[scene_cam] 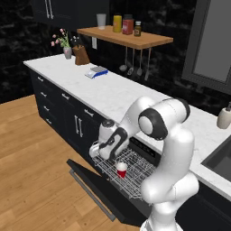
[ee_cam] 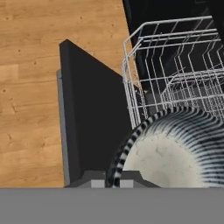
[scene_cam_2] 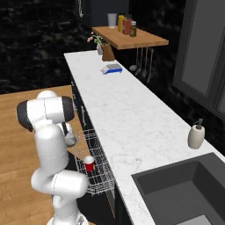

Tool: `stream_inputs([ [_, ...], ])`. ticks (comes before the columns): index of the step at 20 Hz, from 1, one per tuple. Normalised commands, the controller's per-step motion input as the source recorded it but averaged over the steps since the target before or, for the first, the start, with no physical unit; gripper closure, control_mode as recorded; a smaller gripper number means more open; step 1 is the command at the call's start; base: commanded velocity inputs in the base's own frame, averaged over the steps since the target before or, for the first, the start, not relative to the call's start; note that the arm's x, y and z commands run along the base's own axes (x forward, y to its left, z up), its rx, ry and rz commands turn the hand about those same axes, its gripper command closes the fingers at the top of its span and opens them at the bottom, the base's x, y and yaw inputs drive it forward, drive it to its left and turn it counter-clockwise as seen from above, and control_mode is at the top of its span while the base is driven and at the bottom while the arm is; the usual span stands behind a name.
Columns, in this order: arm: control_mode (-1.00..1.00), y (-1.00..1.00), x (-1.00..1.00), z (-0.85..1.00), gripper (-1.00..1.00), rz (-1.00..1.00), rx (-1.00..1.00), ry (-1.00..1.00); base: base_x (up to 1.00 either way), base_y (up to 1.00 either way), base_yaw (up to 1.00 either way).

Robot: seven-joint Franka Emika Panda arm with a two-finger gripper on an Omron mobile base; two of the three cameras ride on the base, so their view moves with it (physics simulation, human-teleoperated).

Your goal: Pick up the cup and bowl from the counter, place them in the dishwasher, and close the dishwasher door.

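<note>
The dishwasher door (scene_cam: 92, 182) hangs open and flat, its silver bar handle (ee_cam: 61, 127) toward the wooden floor. The white wire rack (scene_cam: 135, 178) is pulled out over it. The red cup (scene_cam: 121, 170) stands upright in the rack, also seen from the right as the cup (scene_cam_2: 89, 163). My gripper (ee_cam: 113, 181) is shut on the rim of the black-and-white striped bowl (ee_cam: 175, 153), holding it just above the rack's (ee_cam: 175, 65) outer end. From the base, the bowl (scene_cam: 95, 151) hangs under the hand at the rack's left corner, and the bowl (scene_cam_2: 70, 140) shows beside my arm.
The white marble counter (scene_cam: 113, 90) carries a small blue-and-white scale (scene_cam: 96, 71), a knife block (scene_cam: 81, 55) and a flower vase (scene_cam: 67, 52). A soap bottle (scene_cam_2: 196, 135) stands by the dark sink (scene_cam_2: 184, 184). A wooden shelf (scene_cam: 124, 37) holds jars above hanging utensils.
</note>
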Motion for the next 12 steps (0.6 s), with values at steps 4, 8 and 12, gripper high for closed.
stream_inputs([
  [4, -1.00, 0.00, 0.29, -0.52, 1.00, -0.05, -0.07, 0.00, 0.00, 0.00, 0.00],
  [8, -1.00, 0.03, 0.41, -0.49, 1.00, -0.18, -0.02, 0.00, 0.00, 0.00, 0.00],
  [12, -1.00, 0.06, 0.27, -0.25, 1.00, -0.25, 0.00, 0.00, 0.00, 0.00, 0.00],
])
